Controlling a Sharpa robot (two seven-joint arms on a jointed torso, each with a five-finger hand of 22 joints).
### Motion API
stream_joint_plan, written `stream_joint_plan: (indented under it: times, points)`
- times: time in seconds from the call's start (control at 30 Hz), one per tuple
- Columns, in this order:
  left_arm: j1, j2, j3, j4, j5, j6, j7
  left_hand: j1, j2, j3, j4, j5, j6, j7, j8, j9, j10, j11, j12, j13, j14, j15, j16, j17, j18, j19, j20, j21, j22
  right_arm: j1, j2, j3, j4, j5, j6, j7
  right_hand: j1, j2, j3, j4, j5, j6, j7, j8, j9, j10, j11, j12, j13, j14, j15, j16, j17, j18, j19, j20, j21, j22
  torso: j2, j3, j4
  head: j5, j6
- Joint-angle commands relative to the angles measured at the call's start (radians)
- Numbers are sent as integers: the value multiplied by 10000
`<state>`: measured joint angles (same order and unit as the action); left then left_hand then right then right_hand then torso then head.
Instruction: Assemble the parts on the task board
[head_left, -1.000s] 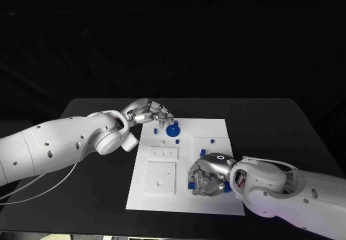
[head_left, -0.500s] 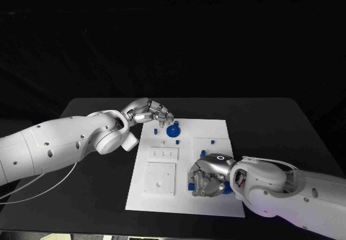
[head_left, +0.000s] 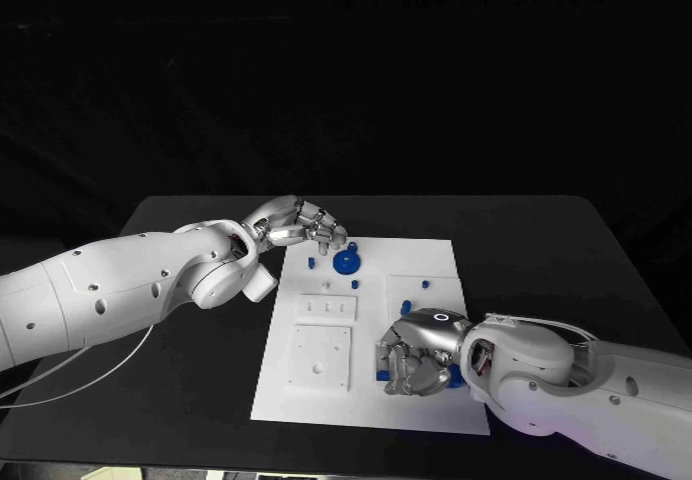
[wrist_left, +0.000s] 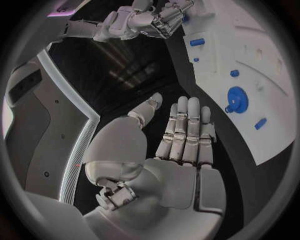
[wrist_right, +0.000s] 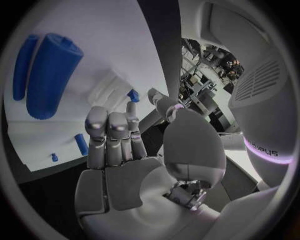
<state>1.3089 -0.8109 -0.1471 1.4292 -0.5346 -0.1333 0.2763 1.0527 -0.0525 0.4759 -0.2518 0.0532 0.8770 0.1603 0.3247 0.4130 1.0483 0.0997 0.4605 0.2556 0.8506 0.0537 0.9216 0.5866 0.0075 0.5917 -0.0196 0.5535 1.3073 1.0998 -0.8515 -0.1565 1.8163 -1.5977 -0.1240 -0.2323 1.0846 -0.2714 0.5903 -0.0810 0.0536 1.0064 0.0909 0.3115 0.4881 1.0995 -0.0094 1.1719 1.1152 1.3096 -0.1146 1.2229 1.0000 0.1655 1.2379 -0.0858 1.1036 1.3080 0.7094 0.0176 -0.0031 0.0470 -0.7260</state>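
The white task board (head_left: 433, 268) lies mid-table. A blue gear (head_left: 346, 262) sits near its far left corner, with small blue pegs (head_left: 405, 304) around it. My left hand (head_left: 300, 228) hovers at that far left corner, just beside the gear. In the left wrist view this left hand (wrist_left: 181, 135) has its fingers straight and holds nothing, with the gear (wrist_left: 236, 96) beyond them. My right hand (head_left: 415, 358) is well above the board's near right part, over blue pieces (head_left: 382, 376). In the right wrist view the right hand (wrist_right: 115, 145) is empty, and a thick blue cylinder (wrist_right: 51, 75) lies past its fingers.
White raised blocks (head_left: 320, 355) take up the board's near left part. A thin blue rod (wrist_right: 24, 65) lies next to the cylinder, and a small peg (wrist_right: 81, 144) sits near the board edge. Black table (head_left: 562, 250) surrounds the board.
My right hand has edged slightly toward the board's near edge. The left hand and the parts have stayed put.
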Motion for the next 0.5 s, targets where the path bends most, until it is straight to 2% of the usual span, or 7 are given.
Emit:
stream_joint_plan:
  times: [0.03, 0.33, 0.5]
  points:
    - [3, 11, 7, 12, 64, -37, 66, 61, 13, 41, -2, 4, -67, 15, -50, -8, -62, -21, 6, -12, 33, 16, 51, -17, -75, 34, 11, 7, 124, -27, 11, -13, -8, -61, 455, 114, 189, 69, 197, -91, -20, 132, 38, 46, 46, 4, -71, 37, -19, -5, -92, -66, 11, 963, -44, -33, -38, 122, -3, 1, -1, 5, -7]
    - [3, 13, 7, 7, 64, -41, 64, 65, 15, 41, -4, 5, -67, 15, -50, -7, -63, -21, 8, -14, 31, 17, 52, -21, -75, 33, 12, 6, 125, -26, 32, -13, -31, -149, 520, 82, 263, 83, 489, -168, -19, 179, 25, 71, 90, 7, -83, 31, -20, 1, -101, -71, 8, 963, -38, -1, -32, 129, -3, -3, 5, -1, -15]
    - [3, 5, 7, 8, 64, -34, 61, 67, 15, 41, -5, 4, -68, 15, -51, -7, -64, -21, 8, -15, 30, 18, 53, -24, -75, 32, 13, 5, 125, -26, 29, -13, -60, -315, 224, 38, 238, 47, 513, -187, -22, 169, 28, 65, 97, 1, -80, 27, -21, -3, -100, -74, 7, 963, -40, 8, -28, 132, -4, -5, 8, 3, -12]
